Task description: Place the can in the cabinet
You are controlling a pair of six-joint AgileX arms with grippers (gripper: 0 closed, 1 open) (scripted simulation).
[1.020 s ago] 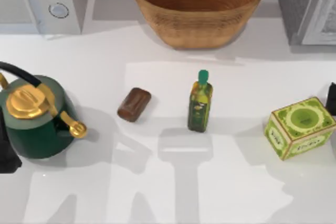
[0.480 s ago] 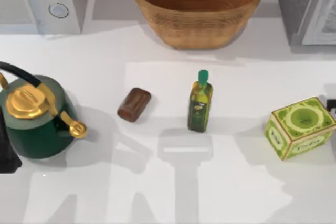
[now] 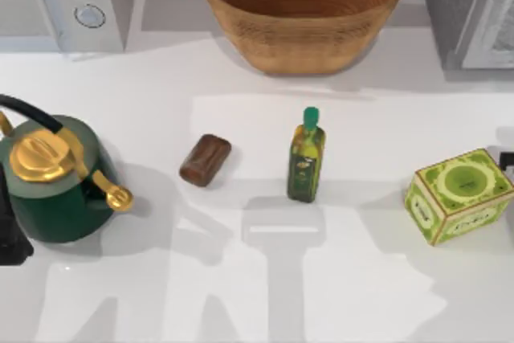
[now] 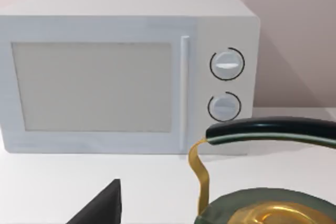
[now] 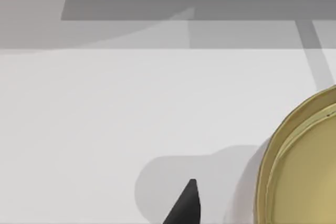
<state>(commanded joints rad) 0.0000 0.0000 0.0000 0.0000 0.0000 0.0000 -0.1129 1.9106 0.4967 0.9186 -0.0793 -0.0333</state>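
Two tools, the left well apart from the can (image 3: 206, 160), the right close to it. Another thing lies on its side on the white tabletop (image 3: 241, 295), dark brown and glossy, between the green kettle (image 3: 56, 190) on the left and the green-capped bottle (image 3: 306, 158) standing upright to its right. Touches neither of them.

Left tool (image 3: 10, 234) at the top view's left edge, just beside the kettle; cannot tell whether wide or narrow. From the left wrist view, looks over the kettle's dark handle (image 4: 273, 129) toward the white microwave (image 4: 126, 74), which stands at the back left of the tabletop.

Right tool (image 3: 507, 160) barely in at the top view's right edge, just beside the green printed box (image 3: 458, 194); cannot tell its opening either. In the right wrist view, a dark tip low down, near the can's round gold end.

Wicker basket (image 3: 303, 7) at the back centre, behind the bottle. Grey cabinet (image 3: 470, 10) at the back right corner, well apart from the can.
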